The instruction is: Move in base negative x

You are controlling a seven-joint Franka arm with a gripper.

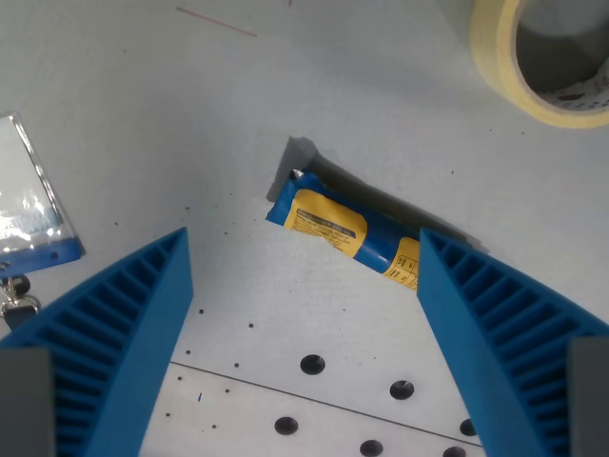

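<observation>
Two fingers [124, 333] were held wide, nothing gripped | blue-yellow packet [343, 228] was seen between them on the surface [238, 95] | progress along negative x could not be judged.

The grey table [285, 86] carries a blue-yellow packet [343, 227] at centre, a tape roll [495, 57] at one o'clock, and a clear badge holder [29, 200] at nine o'clock.

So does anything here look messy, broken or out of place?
Nothing stands out. The blue and yellow packet lies diagonally but intact on the table, its right end hidden by a gripper finger. Nothing is spilled.
</observation>
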